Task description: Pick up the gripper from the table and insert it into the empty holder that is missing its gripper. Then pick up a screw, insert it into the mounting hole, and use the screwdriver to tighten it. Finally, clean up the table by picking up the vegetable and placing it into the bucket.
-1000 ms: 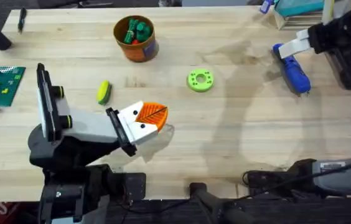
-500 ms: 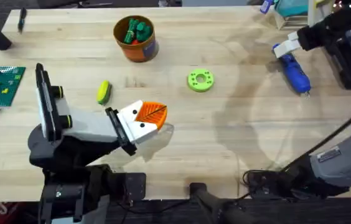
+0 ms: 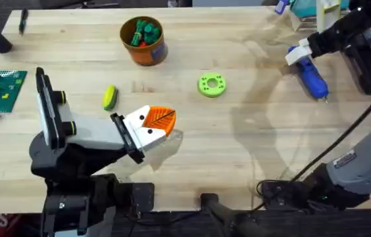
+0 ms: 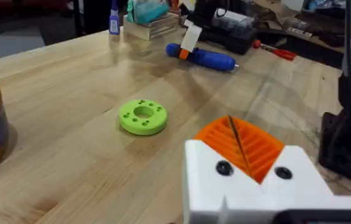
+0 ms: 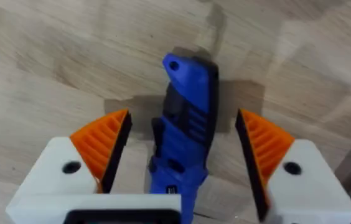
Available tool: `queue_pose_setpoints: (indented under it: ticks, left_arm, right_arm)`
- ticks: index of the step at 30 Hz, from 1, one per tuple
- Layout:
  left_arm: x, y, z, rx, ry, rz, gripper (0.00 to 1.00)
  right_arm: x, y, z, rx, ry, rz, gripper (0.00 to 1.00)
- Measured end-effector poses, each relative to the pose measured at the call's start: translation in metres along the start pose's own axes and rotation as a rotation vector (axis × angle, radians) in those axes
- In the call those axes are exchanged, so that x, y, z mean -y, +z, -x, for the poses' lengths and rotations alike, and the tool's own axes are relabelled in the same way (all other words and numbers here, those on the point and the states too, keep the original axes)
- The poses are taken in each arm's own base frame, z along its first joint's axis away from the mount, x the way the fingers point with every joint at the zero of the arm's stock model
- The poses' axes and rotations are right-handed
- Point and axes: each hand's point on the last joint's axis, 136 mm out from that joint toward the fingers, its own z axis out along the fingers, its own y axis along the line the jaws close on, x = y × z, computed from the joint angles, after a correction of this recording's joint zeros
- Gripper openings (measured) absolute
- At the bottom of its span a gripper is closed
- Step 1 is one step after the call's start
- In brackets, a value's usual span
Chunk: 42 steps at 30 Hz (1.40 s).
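Wooden tabletop, pale planks, cluttered along its far edge. Screwdriver [image 3: 309, 72] lies flat well right of the green disc [image 3: 212, 85]. Right gripper [image 5: 182, 146] hangs spread astride it, pads [image 5: 108, 144] flanking the body, long axis running between them. Left gripper [image 3: 154, 125], nearer the disc, appears clenched empty.

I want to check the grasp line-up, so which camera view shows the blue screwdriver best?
The right wrist view: the screwdriver lies close up between the right gripper's open orange fingers. The overhead view shows its whole length on the table, far off, with the gripper over its end. The left wrist view shows it small, in the distance.
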Motion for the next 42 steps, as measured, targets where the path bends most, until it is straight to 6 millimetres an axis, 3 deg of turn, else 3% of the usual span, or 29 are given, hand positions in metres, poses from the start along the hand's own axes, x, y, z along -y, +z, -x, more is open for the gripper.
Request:
queue_pose_setpoints:
  ticks: [8, 20, 25, 31, 35, 38, 42]
  left_arm:
    - [0.0, 0.0, 0.0, 0.0, 0.0, 0.0, 0.01]
    - [0.0, 0.0, 0.0, 0.0, 0.0, 0.0, 0.01]
    - [0.0, 0.0, 0.0, 0.0, 0.0, 0.0, 0.01]
    - [0.0, 0.0, 0.0, 0.0, 0.0, 0.0, 0.01]
    - [0.0, 0.0, 0.0, 0.0, 0.0, 0.0, 0.01]
    - [0.0, 0.0, 0.0, 0.0, 0.0, 0.0, 0.01]
    - [0.0, 0.0, 0.0, 0.0, 0.0, 0.0, 0.01]
  right_arm:
    - [0.003, 0.015, 0.0, -0.007, 0.001, 0.005, 0.994]
    - [0.005, 0.017, 0.0, -0.021, 0.002, 0.004, 0.975]
    - [0.009, 0.017, -0.002, -0.034, -0.005, -0.016, 0.808]
    - [0.01, 0.016, -0.007, -0.062, -0.012, -0.029, 0.674]
    - [0.01, 0.016, -0.008, -0.069, -0.014, -0.029, 0.443]
    - [0.012, 0.016, -0.01, -0.077, -0.017, -0.037, 0.056]
    - [0.011, 0.016, -0.011, -0.085, -0.014, -0.036, 0.03]
